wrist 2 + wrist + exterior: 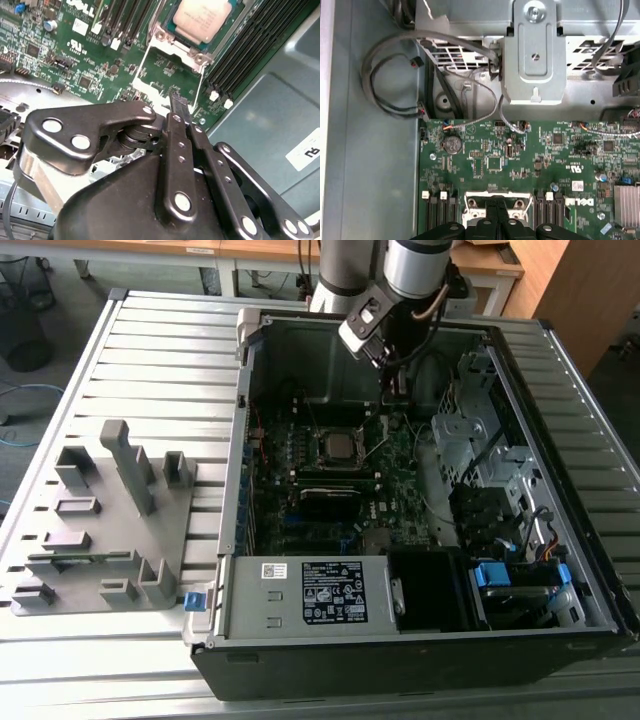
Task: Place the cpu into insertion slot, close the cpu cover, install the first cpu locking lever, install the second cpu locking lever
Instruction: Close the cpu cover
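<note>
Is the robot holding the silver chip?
No, the cpu lies flat on the green motherboard, apart from the gripper.

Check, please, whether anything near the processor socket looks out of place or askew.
The cpu sits flat in the insertion slot, but a thin wire lever juts out from the socket's edge, apparently unlatched. Nothing looks damaged.

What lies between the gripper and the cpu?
In the second wrist view, the open cpu cover lies between the gripper and the cpu; green board shows through its opening.
</note>
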Controlling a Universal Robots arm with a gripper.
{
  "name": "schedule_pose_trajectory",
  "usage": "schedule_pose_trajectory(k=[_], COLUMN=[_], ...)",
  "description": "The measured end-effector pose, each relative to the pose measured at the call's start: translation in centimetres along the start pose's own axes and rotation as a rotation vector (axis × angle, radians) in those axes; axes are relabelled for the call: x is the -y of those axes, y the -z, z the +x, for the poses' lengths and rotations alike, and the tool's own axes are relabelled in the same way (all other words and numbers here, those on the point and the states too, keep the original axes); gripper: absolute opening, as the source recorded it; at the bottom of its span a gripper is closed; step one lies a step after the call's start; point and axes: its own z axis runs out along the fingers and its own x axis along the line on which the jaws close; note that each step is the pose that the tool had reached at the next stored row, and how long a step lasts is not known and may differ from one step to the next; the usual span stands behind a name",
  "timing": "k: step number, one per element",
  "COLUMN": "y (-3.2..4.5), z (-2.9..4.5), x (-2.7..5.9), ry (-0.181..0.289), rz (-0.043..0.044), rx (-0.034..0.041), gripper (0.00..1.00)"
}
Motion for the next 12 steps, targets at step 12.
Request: schedule_pose_trajectory(k=[12], y=[-0.14], z=[0.02], x=[-2.1], ry=[0.0], rz=[0.0], rx=[0.0001], gripper=[0.11])
